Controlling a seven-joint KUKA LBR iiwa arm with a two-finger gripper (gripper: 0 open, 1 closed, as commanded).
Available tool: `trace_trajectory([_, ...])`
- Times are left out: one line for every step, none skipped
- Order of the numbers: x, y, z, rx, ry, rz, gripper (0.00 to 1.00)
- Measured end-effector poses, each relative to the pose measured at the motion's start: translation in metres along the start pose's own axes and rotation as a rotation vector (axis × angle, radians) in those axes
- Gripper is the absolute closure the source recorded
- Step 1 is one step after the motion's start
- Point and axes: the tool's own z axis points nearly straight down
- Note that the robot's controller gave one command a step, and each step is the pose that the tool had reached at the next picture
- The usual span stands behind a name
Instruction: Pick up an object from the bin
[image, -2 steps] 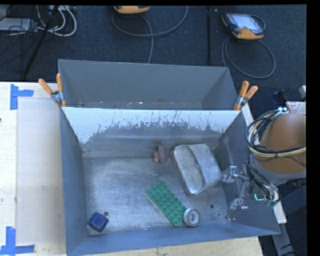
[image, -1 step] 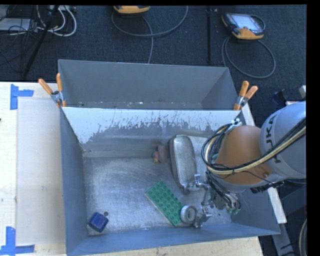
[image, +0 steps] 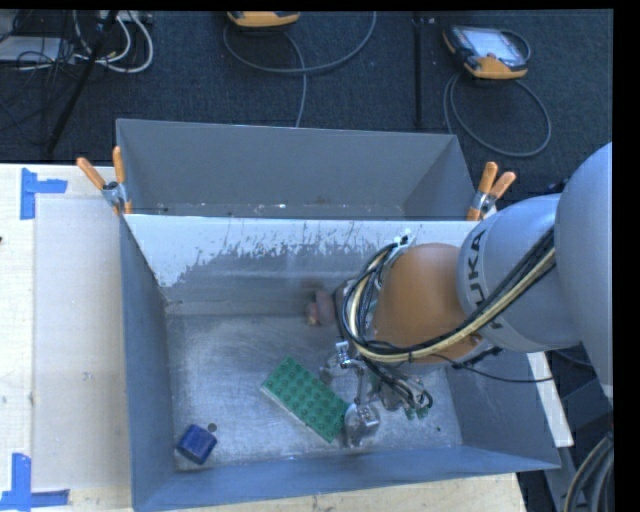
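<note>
My gripper (image: 358, 422) is low in the bin near its front wall, at the right end of a flat green studded plate (image: 303, 398) that lies tilted on the bin floor. The fingertips touch or sit right beside the plate's right edge. A small pinkish object (image: 318, 307) lies further back near the middle of the bin, left of the arm's orange cover. A small blue block (image: 197, 442) rests in the front left corner, far from the gripper.
The arm with its orange cover and cables hangs over the right half of the bin, hiding the floor beneath it. The bin's front wall is just below the gripper.
</note>
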Motion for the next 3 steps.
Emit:
trace_trajectory([0.002, -0.001, 0.000, -0.001, 0.010, -0.001, 1.00])
trace_trajectory([0.001, -0.001, 0.000, 0.000, 0.002, -0.002, 0.00])
trace_trajectory([0.007, 0.086, -0.002, 0.000, -0.015, -0.048, 0.00])
